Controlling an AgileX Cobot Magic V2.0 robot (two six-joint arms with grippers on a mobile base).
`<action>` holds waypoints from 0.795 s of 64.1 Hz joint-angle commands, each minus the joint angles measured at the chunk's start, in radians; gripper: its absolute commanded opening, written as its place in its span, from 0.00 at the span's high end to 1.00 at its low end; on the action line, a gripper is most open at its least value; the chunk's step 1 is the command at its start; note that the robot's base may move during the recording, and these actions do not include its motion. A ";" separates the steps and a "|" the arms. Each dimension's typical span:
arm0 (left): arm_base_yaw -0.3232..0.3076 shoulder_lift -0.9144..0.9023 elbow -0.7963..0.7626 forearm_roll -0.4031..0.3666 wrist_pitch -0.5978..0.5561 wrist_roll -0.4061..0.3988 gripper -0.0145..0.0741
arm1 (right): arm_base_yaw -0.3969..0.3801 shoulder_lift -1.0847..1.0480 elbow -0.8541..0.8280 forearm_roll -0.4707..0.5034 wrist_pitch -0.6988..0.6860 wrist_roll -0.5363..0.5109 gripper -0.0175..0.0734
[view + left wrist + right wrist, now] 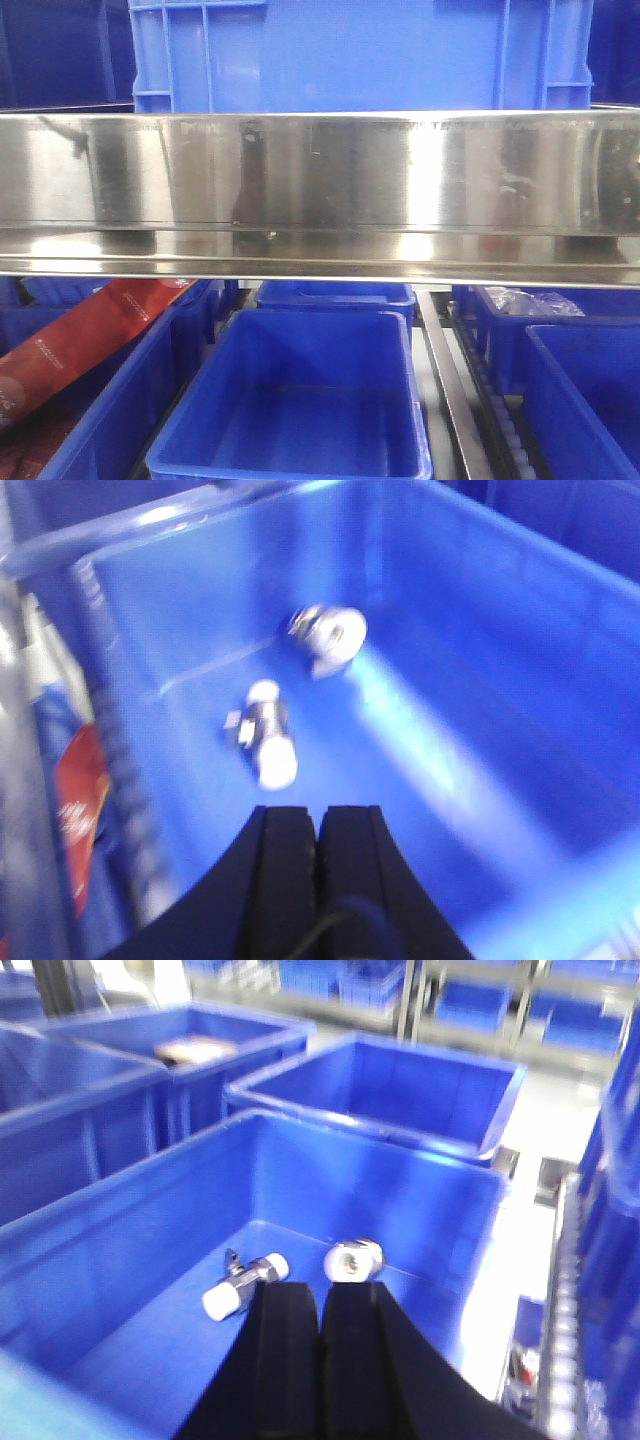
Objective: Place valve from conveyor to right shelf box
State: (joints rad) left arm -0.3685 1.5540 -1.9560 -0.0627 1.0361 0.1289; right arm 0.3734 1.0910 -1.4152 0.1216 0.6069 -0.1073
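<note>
In the left wrist view, a valve (268,732) with white caps lies on the floor of a blue box (480,680). A second silver fitting (330,635) lies just beyond it. My left gripper (318,815) is shut and empty, above the box floor just short of the valve. In the right wrist view, a valve (245,1285) and a second fitting (353,1258) lie in a blue box (150,1260). My right gripper (320,1290) is shut and empty, just in front of them. The conveyor is out of view. Neither gripper shows in the front view.
A steel shelf rail (320,190) spans the front view, with a blue crate (360,50) on top. Below it stand several blue boxes, the middle one (300,400) empty. A red packet (90,335) lies in the left box. More blue boxes (400,1090) stand behind.
</note>
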 commanded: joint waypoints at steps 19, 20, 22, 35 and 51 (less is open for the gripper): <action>-0.002 -0.501 0.640 0.003 -0.408 -0.010 0.96 | -0.001 -0.487 0.551 -0.013 -0.181 -0.004 0.99; -0.002 -0.529 0.677 0.003 -0.433 -0.010 0.96 | -0.001 -0.504 0.568 -0.013 -0.181 -0.004 0.99; -0.002 -0.577 0.737 0.003 -0.467 -0.010 0.96 | -0.001 -0.547 0.609 -0.013 -0.181 -0.004 0.99; -0.002 -0.842 1.095 0.000 -0.663 -0.010 0.96 | -0.001 -0.787 0.832 -0.013 -0.175 -0.004 0.99; -0.002 -1.098 1.453 -0.018 -0.816 -0.010 0.96 | -0.001 -0.982 1.018 -0.013 -0.166 -0.004 0.99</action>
State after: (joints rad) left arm -0.3685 0.5178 -0.5784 -0.0679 0.2953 0.1267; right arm 0.3734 0.1484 -0.4366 0.1199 0.4591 -0.1073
